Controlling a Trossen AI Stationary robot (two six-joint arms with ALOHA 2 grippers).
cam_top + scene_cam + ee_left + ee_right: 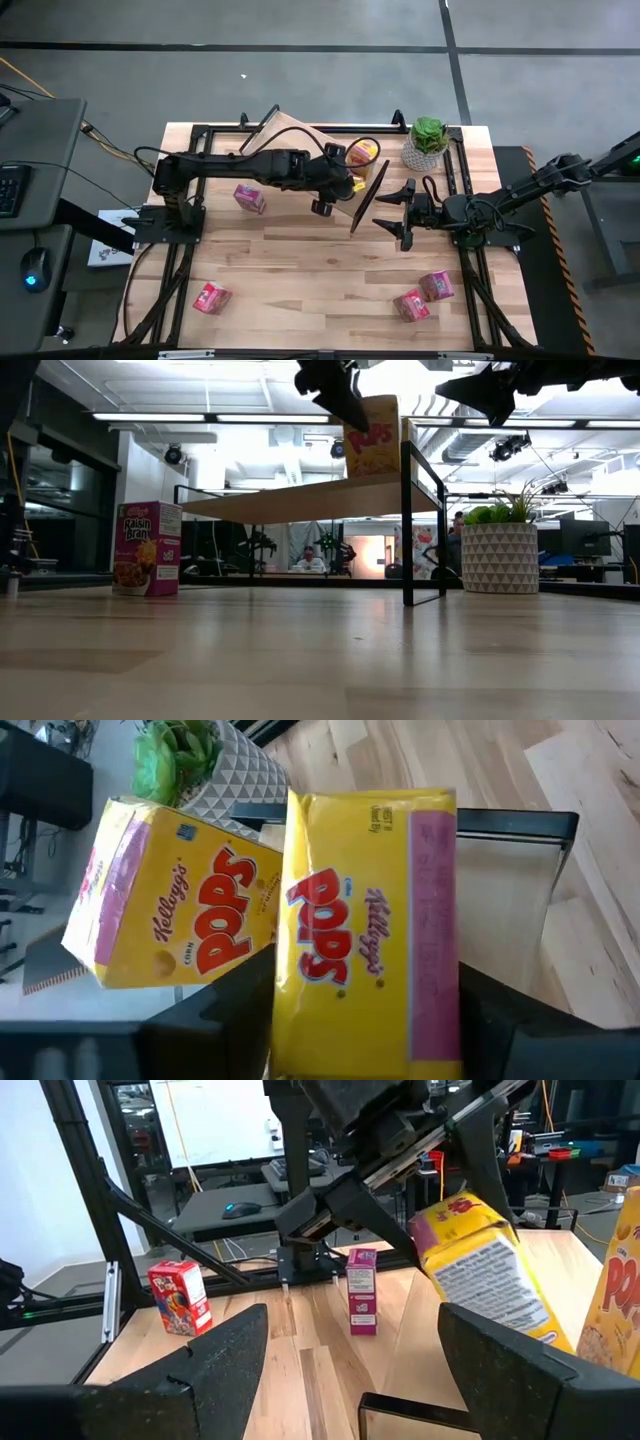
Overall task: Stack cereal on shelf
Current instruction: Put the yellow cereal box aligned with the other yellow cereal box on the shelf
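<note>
The shelf (pixel 305 140) is a light plank with black wire end frames, standing at the table's far middle. One yellow Pops box (pixel 170 905) stands on the plank near the potted plant; it also shows in the high view (pixel 363 152). My left gripper (pixel 345 187) is over the shelf's right end, shut on a second yellow Pops box (pixel 370 930). My right gripper (pixel 398 210) is open and empty, just right of the shelf's end frame (pixel 368 195). Other small boxes lie on the table. My left gripper pinches the second Pops box between its two fingers, one finger on the pink narrow side (pixel 440 990) and one on the opposite side. The fingers come slanting from above and from the table's left. The box (pixel 480 1270) hangs tilted over the plank; whether it touches the plank is hidden.
A potted green plant (pixel 428 142) stands right of the shelf at the far edge. A magenta Raisin Bran box (pixel 250 198) stands left of centre. A red box (pixel 210 296) lies near left. Two more boxes (pixel 424 296) lie near right.
</note>
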